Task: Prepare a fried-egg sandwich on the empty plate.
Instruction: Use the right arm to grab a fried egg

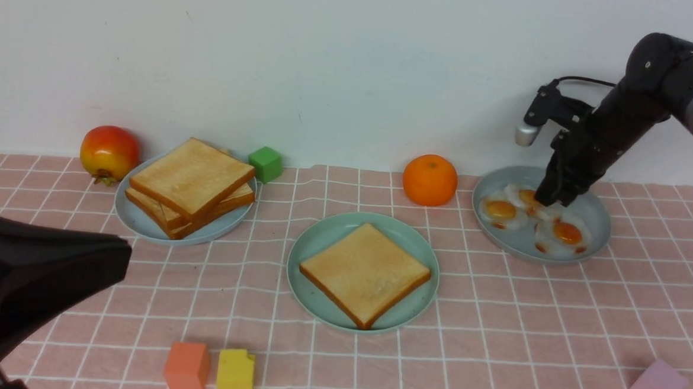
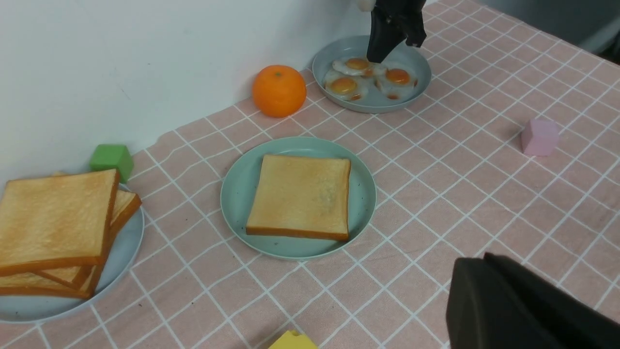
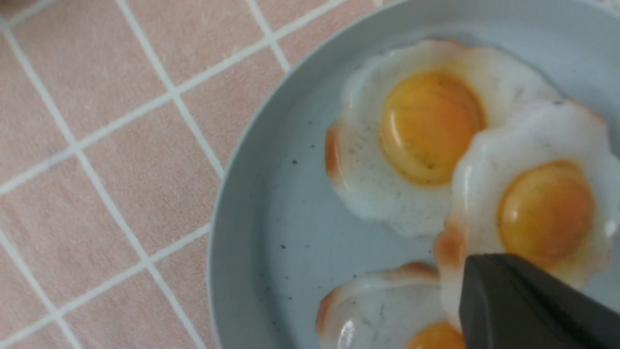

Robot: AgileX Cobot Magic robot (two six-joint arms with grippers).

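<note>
While right gripper [image 1: 551, 200] stands in deep-rimmed grey-blue dish [image 1: 597, 228] near table's far right corner, jaws pinched narrow on white rim of rear orange-yolked fried egg [image 3: 542, 208]. Target round mint-green plate [image 1: 320, 240] mid-table, carrying one square golden toast slice [image 1: 365, 272]; lies leftward and nearer robot from that hand. Left gripper [image 1: 103, 259] closed, nothing seen in it, near left edge. Right arm nearer egg.

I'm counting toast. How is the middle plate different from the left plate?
The middle plate holds one toast slice; the left plate holds a skewed stack. The middle plate is mint green; the left plate is pale blue. Both are round.
</note>
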